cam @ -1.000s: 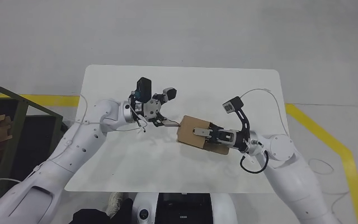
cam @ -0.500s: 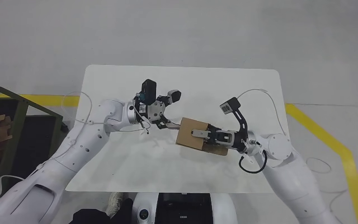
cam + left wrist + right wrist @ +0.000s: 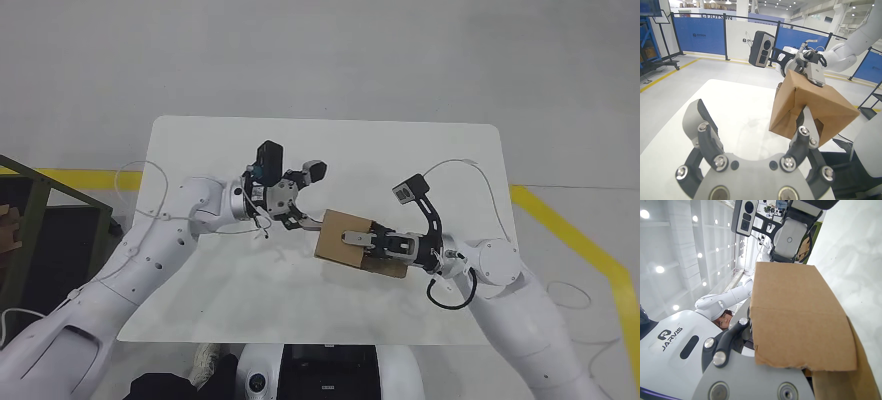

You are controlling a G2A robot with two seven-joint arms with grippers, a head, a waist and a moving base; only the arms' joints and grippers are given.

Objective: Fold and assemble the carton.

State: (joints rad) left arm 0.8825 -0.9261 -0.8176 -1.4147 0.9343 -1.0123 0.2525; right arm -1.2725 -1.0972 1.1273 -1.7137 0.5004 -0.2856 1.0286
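Note:
A brown carton [image 3: 340,222] is held in the air above the white table, a little right of its middle. My right gripper [image 3: 362,240] is shut on the carton, with one finger lying along its top face [image 3: 814,75]. In the right wrist view the carton [image 3: 795,313] hides most of that gripper; one finger [image 3: 730,332] shows beside it. My left gripper [image 3: 306,196] is open at the carton's left end. In the left wrist view one of its fingertips [image 3: 805,113] pokes into the folded end flaps of the carton [image 3: 821,106], and the other finger stands apart over the table.
A dark green bin [image 3: 30,220] holding cardboard stands off the table's left side. The table has free surface at the back and at the front left. A cable [image 3: 470,165] loops above the right arm.
My left gripper has moved a little to the right, closer to the carton's end. The right gripper still holds the carton in almost the same place.

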